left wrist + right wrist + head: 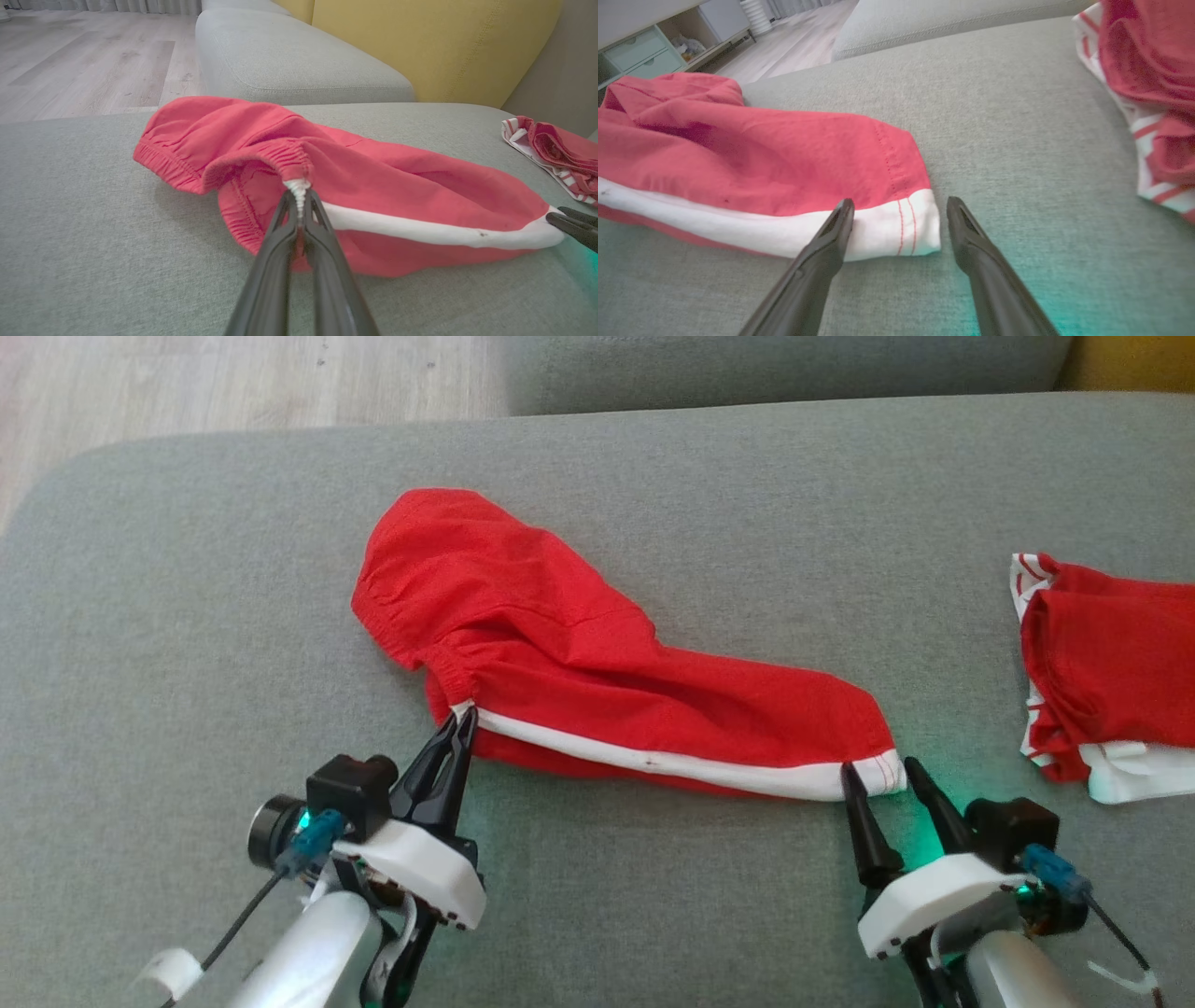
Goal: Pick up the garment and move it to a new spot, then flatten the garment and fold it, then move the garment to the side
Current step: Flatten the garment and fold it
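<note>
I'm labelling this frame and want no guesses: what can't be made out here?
red shorts: underside hidden by their own top layer, every view.
second red garment: cut off by the head view's right edge; type unclear.
right gripper: open at the hem corner; contact with cloth unclear, right wrist view.
shelf items: blurred, right wrist view.

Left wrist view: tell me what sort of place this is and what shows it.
Probably a home living room: a grey fabric sofa seat, bearing red shorts with a white side stripe, a yellow upholstered back cushion behind it, and a pale wood-plank floor beyond.
</note>
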Available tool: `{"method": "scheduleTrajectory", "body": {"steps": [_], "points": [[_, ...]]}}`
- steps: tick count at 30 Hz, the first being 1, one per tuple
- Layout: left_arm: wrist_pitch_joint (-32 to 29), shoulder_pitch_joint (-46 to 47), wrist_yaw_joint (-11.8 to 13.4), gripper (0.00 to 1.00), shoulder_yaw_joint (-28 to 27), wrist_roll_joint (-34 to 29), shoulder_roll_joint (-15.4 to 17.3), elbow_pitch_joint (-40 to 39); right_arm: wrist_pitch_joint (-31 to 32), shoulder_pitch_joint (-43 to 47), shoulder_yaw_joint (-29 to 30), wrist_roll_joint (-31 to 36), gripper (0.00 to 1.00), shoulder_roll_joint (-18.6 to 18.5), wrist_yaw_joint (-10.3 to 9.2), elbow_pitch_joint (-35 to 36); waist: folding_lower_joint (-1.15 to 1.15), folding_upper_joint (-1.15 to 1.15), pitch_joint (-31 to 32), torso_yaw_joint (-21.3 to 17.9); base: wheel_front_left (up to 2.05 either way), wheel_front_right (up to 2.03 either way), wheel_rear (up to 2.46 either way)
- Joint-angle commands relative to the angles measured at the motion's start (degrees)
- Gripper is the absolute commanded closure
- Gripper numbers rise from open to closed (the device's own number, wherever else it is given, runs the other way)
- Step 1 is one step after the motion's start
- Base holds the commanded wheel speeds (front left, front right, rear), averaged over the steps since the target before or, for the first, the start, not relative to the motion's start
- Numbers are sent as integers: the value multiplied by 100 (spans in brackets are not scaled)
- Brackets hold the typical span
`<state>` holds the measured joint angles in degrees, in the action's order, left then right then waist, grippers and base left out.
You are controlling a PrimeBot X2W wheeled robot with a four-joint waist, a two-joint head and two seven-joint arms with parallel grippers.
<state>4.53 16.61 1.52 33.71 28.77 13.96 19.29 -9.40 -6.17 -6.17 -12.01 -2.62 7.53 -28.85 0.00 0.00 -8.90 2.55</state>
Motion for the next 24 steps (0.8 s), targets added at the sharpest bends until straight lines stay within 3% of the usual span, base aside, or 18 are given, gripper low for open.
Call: {"method": "scheduleTrajectory", "body": {"steps": [1, 6, 7, 8, 9, 18, 24], "points": [[-2, 144, 27, 100, -163, -22, 144, -193, 22, -175, -156, 59, 0, -26, -4, 82, 0, 0, -9, 16, 0, 0, 0], [-26, 157, 31, 100, -116, -31, 157, -223, 139, -271, -179, 107, 2, -26, -4, -141, 0, 0, -16, 58, 0, 0, 0], [-30, 155, 31, 100, -107, -33, 161, -225, 142, -284, -191, 108, 52, -26, -4, -173, 0, 0, -9, 61, 0, 0, 0], [-38, 151, 31, 100, -96, -34, 168, -226, 116, -294, -221, 91, 85, -26, -4, -184, 0, 0, 3, 63, 0, 0, 0], [-49, 143, 33, 100, -86, -34, 176, -231, 80, -298, -251, 69, 100, -26, -4, -183, 0, 0, 17, 62, 0, 0, 0], [-308, 125, 6, 100, 35, -137, 470, -421, -266, -364, -348, -135, 100, -26, -4, 291, 0, 0, 301, -39, 0, 0, 0], [-740, 591, -213, 100, 77, -246, 835, -814, -100, -652, -425, -369, 100, -26, -4, 1009, 0, 0, 619, -39, 0, 0, 0]]}}
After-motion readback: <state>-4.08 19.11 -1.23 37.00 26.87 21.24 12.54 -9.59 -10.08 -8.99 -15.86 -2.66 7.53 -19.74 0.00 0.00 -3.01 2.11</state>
